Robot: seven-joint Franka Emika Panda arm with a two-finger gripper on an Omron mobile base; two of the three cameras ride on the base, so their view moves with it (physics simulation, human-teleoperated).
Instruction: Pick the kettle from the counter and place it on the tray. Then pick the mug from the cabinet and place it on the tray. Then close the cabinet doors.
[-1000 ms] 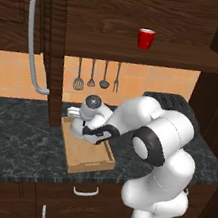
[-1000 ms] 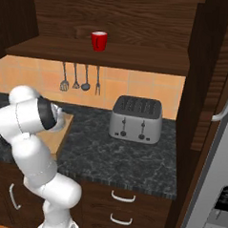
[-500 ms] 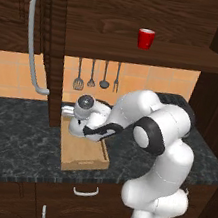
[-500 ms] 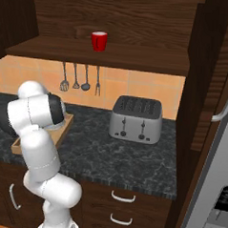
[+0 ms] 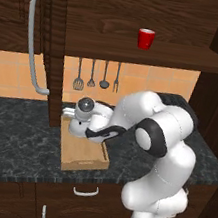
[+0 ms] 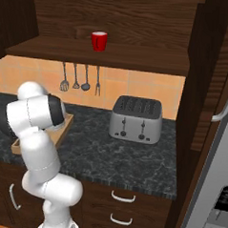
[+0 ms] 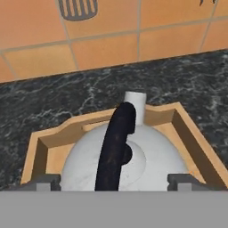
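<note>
Spread wide, the pincer (image 7: 113,183) has a finger on each side of the squat silver-white kettle (image 7: 124,158), clear of its black upright handle (image 7: 115,149). That kettle sits inside the shallow wooden tray (image 7: 189,133) on the dark marbled counter (image 5: 14,137). From the left base camera, the arm partly covers the kettle (image 5: 81,119). Seen from the right base camera, a boxy silver toaster (image 6: 136,119) stands well apart, and the small red mug (image 6: 99,40) rests on the dark brown cabinet shelf (image 6: 138,60).
</note>
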